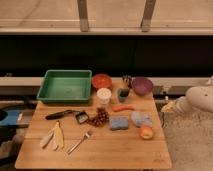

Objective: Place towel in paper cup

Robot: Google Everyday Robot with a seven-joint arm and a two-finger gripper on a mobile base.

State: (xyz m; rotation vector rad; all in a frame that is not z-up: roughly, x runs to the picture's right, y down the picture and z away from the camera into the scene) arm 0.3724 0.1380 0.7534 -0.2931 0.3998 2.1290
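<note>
Pale grey-blue lumpy cloth towel (141, 118) lies right side of wooden table (100, 155), just beside flat blue rectangular sponge (119, 123). Looks light, floppy, squashable: pinch raised middle, I reckon. Small white paper cup (103, 95) upright further back, inside hidden; light, could tip. Green plastic tray (65, 86) looks bare. Two-finger gripper (167, 106) hangs off table's right edge, claw wide, nothing held.

The wooden tabletop (120, 150) carries a green tray (65, 86), an orange bowl (102, 80), a purple bowl (142, 85), the paper cup (103, 95), a dark cup (122, 93), a carrot (123, 107), the towel (141, 118) just beside a blue sponge (119, 123), a fork (80, 141) and a banana peel (54, 135).
</note>
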